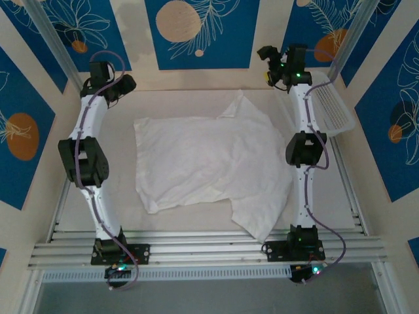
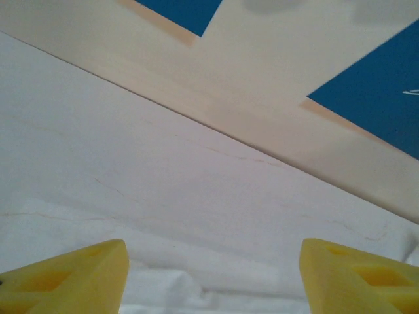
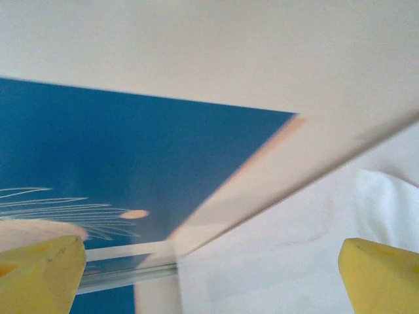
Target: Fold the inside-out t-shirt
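Note:
The inside-out t-shirt (image 1: 203,160) lies spread on the white table, plain white, with one corner pointing toward the far wall and another flap hanging toward the near rail. My left gripper (image 1: 124,84) hovers beyond the shirt's far left corner. In the left wrist view its yellow fingers (image 2: 72,278) stand wide apart and the left gripper (image 2: 213,258) is open with nothing in it; a bit of shirt cloth (image 2: 170,294) shows below. My right gripper (image 1: 270,62) is raised near the far wall, right of the shirt. The right gripper (image 3: 213,255) is open and empty, and shirt cloth (image 3: 393,203) shows at the right edge.
A white mesh basket (image 1: 332,108) leans at the table's far right, beside the right arm. Blue and cream wall panels (image 1: 196,33) close the far side and both flanks. Metal rails (image 1: 209,248) run along the near edge between the arm bases.

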Motion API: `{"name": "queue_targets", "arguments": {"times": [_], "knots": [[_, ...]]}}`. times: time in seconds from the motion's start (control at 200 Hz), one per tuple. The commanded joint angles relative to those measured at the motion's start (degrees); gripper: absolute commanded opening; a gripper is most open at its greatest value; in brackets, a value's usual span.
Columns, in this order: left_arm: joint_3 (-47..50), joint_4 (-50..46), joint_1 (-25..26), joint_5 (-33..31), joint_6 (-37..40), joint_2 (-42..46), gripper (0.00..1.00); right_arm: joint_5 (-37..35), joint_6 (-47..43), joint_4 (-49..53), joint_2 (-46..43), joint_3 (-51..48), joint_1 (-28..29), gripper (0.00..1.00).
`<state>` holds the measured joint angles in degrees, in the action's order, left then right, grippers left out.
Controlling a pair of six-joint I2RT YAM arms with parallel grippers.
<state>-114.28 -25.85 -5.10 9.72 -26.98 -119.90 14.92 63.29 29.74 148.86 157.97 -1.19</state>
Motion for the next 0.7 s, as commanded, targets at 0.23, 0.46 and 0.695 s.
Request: {"name": "queue_targets", "arguments": {"times": [0.23,0.46,0.695], "knots": [[25.5,2.9,11.1,9.1,-4.2,27.3,0.64,-0.9,-23.7,20.3,-33.5,-23.2,2.3,0.99],[57.4,10.1,26.0,-1.8,-8.2,39.8,0.06,-7.3,-17.8,-0.7,-68.8,-86.3,1.8,0.63],[64.5,10.2,23.8,-9.8,-11.6,34.5,0.00,-7.8,-10.7,-6.9,-73.2,-110.4,-0.4,0.00]]}}
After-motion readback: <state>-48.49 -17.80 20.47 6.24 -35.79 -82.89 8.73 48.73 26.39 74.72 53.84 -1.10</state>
